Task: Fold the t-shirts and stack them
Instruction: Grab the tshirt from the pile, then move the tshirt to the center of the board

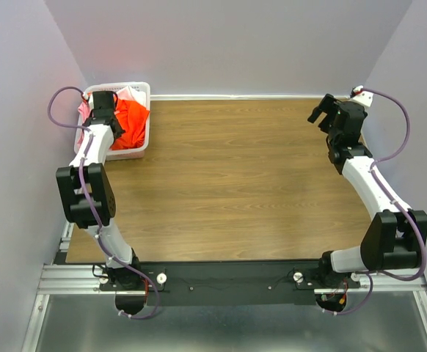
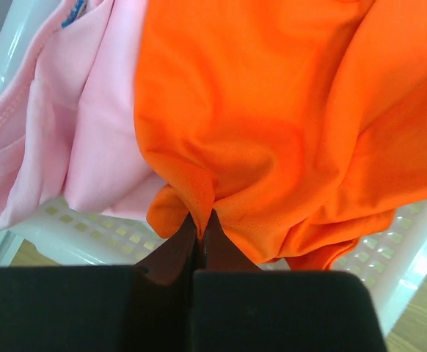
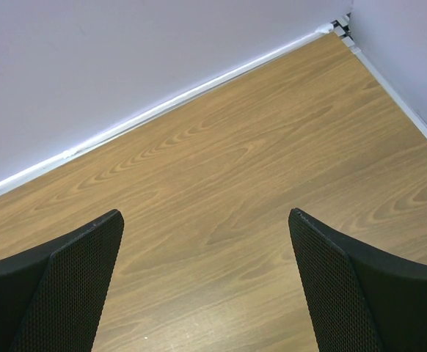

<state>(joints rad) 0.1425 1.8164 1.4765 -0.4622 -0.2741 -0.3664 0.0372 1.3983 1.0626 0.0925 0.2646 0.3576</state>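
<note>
In the white basket (image 2: 96, 238) at the table's (image 1: 235, 183) far left corner, the orange t-shirt (image 2: 272, 132) lies bunched beside a pink t-shirt (image 2: 89, 125), one fold pinched tight in the left gripper (image 2: 201, 224); the right gripper (image 3: 205, 214) hangs spread wide above the far right corner

My table (image 1: 235, 183) is a brown wood-grain top, its grain running from 9 to 3 o'clock. A white strip (image 3: 162, 110) edges it at 12 o'clock, where it meets the wall. Only one thing stands directly on it: a white plastic lattice basket (image 1: 129, 154), tucked into the 10 o'clock corner.
</note>
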